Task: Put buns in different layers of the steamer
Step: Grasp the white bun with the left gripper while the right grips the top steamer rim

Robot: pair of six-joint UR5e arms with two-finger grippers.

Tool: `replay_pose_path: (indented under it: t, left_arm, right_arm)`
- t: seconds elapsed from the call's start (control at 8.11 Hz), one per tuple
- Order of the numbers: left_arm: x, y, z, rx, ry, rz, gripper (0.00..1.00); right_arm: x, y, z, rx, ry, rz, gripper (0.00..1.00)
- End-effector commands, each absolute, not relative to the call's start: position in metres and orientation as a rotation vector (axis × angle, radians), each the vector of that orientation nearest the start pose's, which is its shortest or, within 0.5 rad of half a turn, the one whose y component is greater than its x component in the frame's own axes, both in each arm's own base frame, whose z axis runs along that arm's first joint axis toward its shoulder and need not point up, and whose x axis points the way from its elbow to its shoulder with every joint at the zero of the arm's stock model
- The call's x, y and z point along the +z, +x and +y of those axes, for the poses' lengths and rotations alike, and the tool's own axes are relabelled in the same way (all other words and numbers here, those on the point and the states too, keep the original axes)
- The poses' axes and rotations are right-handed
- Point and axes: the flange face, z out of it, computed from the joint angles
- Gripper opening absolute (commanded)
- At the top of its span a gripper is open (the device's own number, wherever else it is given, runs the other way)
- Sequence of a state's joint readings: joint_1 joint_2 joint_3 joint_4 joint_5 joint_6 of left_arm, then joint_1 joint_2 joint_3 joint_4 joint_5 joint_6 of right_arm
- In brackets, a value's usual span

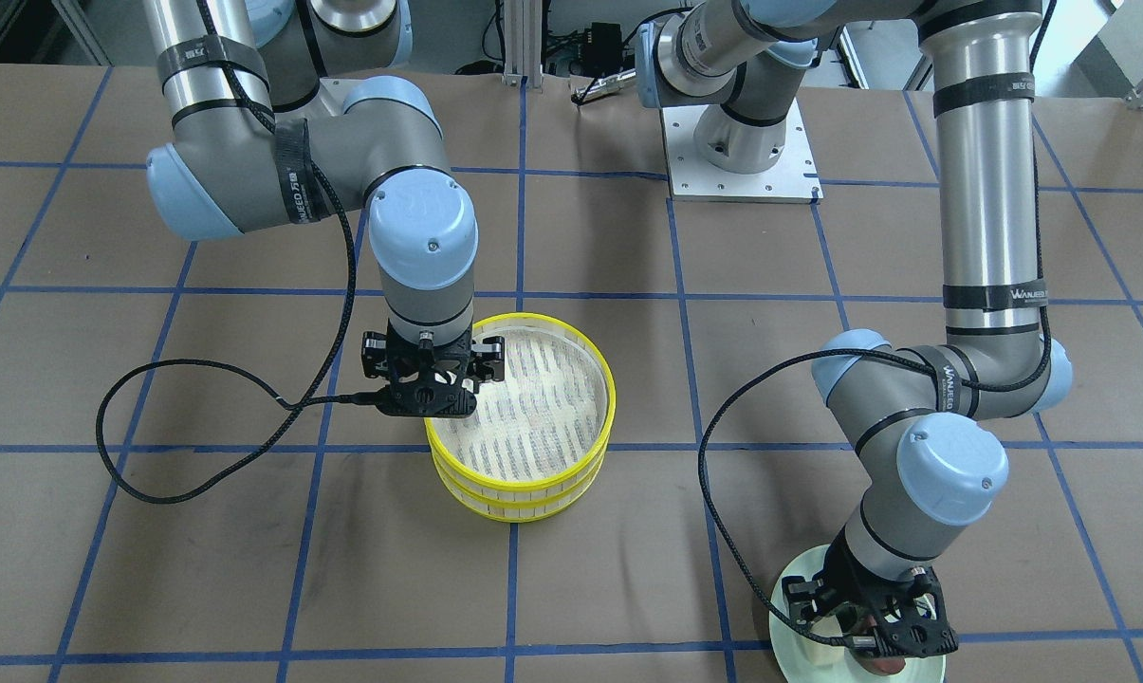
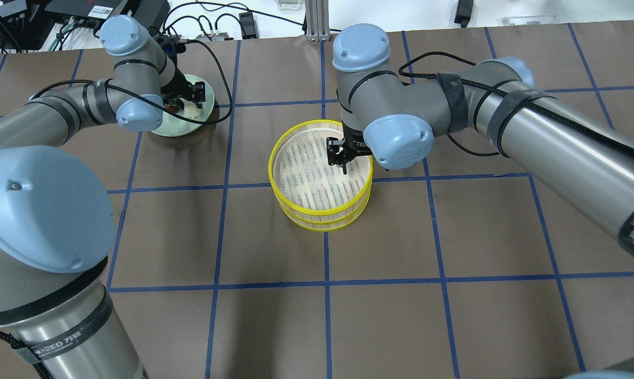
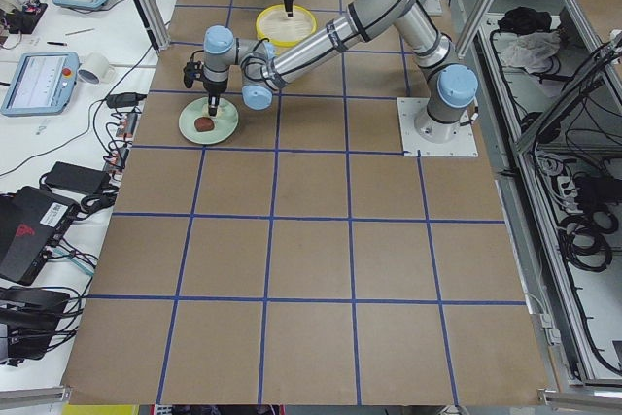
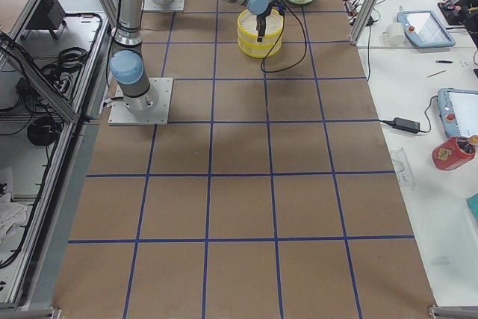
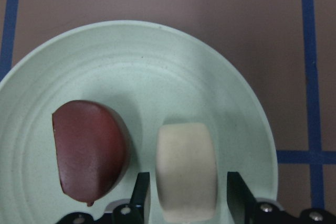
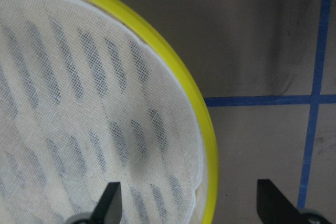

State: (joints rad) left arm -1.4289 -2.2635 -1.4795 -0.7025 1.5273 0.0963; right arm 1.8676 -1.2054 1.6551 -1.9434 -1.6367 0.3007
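Observation:
Two yellow-rimmed steamer trays stand stacked mid-table, the top tray (image 2: 274, 158) on the lower tray (image 2: 322, 223); the mesh floor (image 6: 79, 103) is bare. My right gripper (image 6: 191, 205) is open and empty, its fingers straddling the top tray's rim (image 6: 184, 93) on its right side. The white bun (image 5: 186, 169) and the reddish-brown bun (image 5: 89, 150) lie side by side on a pale green plate (image 5: 157, 66). My left gripper (image 5: 189, 203) is open, low over the plate, with a finger on each side of the white bun and small gaps showing.
The plate (image 2: 185, 126) sits at the far left of the table, near its far edge. The right arm's black cable (image 1: 154, 484) loops over the brown paper beside the steamer stack (image 1: 524, 507). Blue tape lines grid the table.

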Motion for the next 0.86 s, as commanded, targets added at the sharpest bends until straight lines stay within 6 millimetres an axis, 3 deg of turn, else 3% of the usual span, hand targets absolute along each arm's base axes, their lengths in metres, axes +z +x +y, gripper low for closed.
replay_pose_path:
  t: [0.0,0.12,0.25,0.49,0.74]
  left_arm:
    - [0.195,-0.037,-0.728,-0.424,-0.072,3.153,0.00]
    - [0.194,-0.038,-0.727,-0.418,-0.072,3.158,0.00]
    - [0.200,-0.038,-0.725,-0.420,-0.072,3.158,0.00]
    - [0.222,-0.040,-0.722,-0.459,-0.088,3.171,0.00]
    - [0.276,-0.043,-0.704,-0.407,-0.086,3.183,0.00]
  right_arm:
    - [0.256,0.299,-0.545,0.068,-0.004,3.224,0.88]
    - [0.261,0.298,-0.544,0.061,0.004,3.226,0.61]
    - [0.262,0.297,-0.544,0.065,0.009,3.229,0.56]
    - [0.278,0.293,-0.538,0.072,0.008,3.231,0.57]
    - [0.281,0.293,-0.536,0.075,0.008,3.230,0.46]
